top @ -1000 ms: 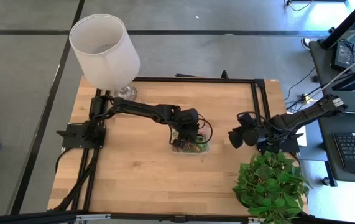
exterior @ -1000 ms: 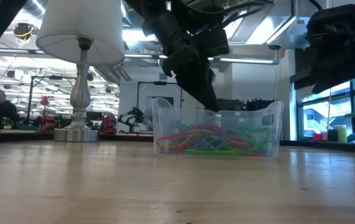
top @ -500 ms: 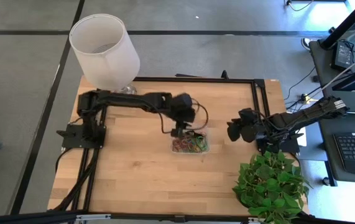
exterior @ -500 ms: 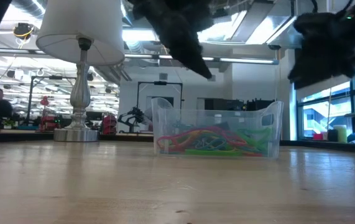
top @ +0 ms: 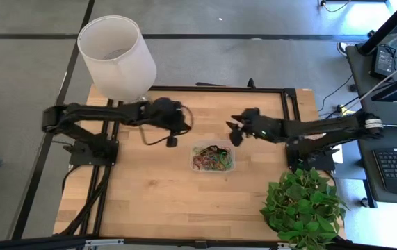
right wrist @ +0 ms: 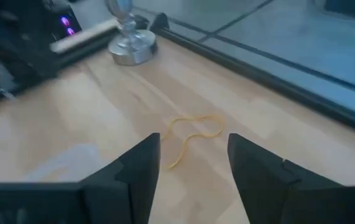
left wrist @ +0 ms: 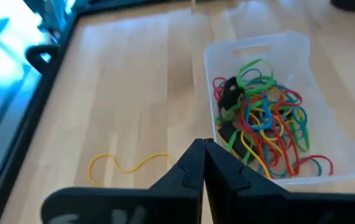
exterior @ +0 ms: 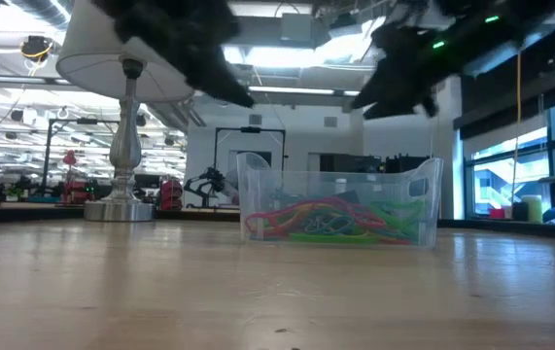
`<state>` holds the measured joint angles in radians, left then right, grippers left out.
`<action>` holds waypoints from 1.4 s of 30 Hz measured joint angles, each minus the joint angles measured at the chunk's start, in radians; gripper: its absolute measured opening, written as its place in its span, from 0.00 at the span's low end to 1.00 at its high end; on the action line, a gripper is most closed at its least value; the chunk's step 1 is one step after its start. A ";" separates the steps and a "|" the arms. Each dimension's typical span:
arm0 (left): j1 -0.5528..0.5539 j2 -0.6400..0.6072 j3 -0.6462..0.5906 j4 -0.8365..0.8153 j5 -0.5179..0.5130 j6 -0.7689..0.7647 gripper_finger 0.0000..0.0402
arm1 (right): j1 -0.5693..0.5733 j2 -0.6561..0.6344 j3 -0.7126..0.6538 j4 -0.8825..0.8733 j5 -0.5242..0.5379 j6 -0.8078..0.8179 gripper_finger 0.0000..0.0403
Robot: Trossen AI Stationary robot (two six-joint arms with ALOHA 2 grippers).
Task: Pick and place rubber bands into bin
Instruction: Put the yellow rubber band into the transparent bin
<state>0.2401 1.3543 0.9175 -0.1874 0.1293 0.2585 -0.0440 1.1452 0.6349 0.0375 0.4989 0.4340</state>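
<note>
The clear bin (top: 212, 157) stands at the table's middle with a heap of coloured rubber bands (left wrist: 264, 127) in it; it also shows in the low view (exterior: 340, 199). One yellow rubber band (left wrist: 130, 163) lies loose on the wood beyond the bin's far side and appears again in the right wrist view (right wrist: 193, 137). My left gripper (left wrist: 202, 146) is shut and empty, in the air left of the bin (top: 183, 122). My right gripper (right wrist: 193, 152) is open and empty, in the air over the bin's far right (top: 231, 133), its fingers pointing toward the yellow band.
A white lamp (top: 117, 55) stands at the far left corner, its metal foot (exterior: 120, 209) on the wood. A potted plant (top: 302, 205) fills the near right corner. A black frame (top: 219, 89) runs along the table's far edge. Bare wood lies near and left of the bin.
My left gripper has come up out of the bin and drawn back toward the table's left and far side. My right gripper has swung from the right edge toward the middle, now above the bin's far right. The bin and its bands have stayed put.
</note>
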 joint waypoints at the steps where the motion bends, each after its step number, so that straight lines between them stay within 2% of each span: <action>1: 0.000 -0.039 -0.045 0.033 0.000 -0.002 0.00 | -0.024 0.043 0.025 0.011 -0.019 -0.025 0.49; 6: 0.003 -0.209 -0.259 0.149 -0.006 -0.006 0.00 | -0.116 0.264 0.198 0.008 -0.077 -0.153 0.57; 10: 0.005 -0.314 -0.401 0.265 -0.008 -0.014 0.00 | -0.167 0.451 0.398 -0.073 -0.105 -0.176 0.60; 15: 0.004 -0.444 -0.556 0.435 -0.043 -0.103 0.00 | -0.202 0.668 0.675 -0.364 -0.137 -0.140 0.60; 18: 0.000 -0.521 -0.623 0.468 -0.047 -0.125 0.00 | -0.216 0.775 0.819 -0.536 -0.142 -0.125 0.60; 21: -0.005 -0.593 -0.671 0.469 -0.054 -0.146 0.00 | -0.237 0.861 0.920 -0.655 -0.232 -0.139 0.60; 24: -0.016 -0.656 -0.708 0.468 -0.069 -0.182 0.00 | -0.270 0.926 0.977 -0.719 -0.317 -0.102 0.60; 27: -0.049 -0.708 -0.736 0.470 -0.104 -0.220 0.00 | -0.296 0.967 1.008 -0.762 -0.333 -0.047 0.60; 39: -0.211 -0.860 -0.848 0.467 -0.343 -0.291 0.00 | -0.343 1.020 1.016 -0.735 -0.416 -0.049 0.59; 42: -0.216 -0.926 -0.876 0.469 -0.350 -0.284 0.00 | -0.342 1.021 1.016 -0.730 -0.416 -0.057 0.59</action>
<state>0.0238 0.4283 0.0414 0.2813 -0.2211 -0.0253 -0.3862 2.1658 1.6505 -0.6927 0.0831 0.3768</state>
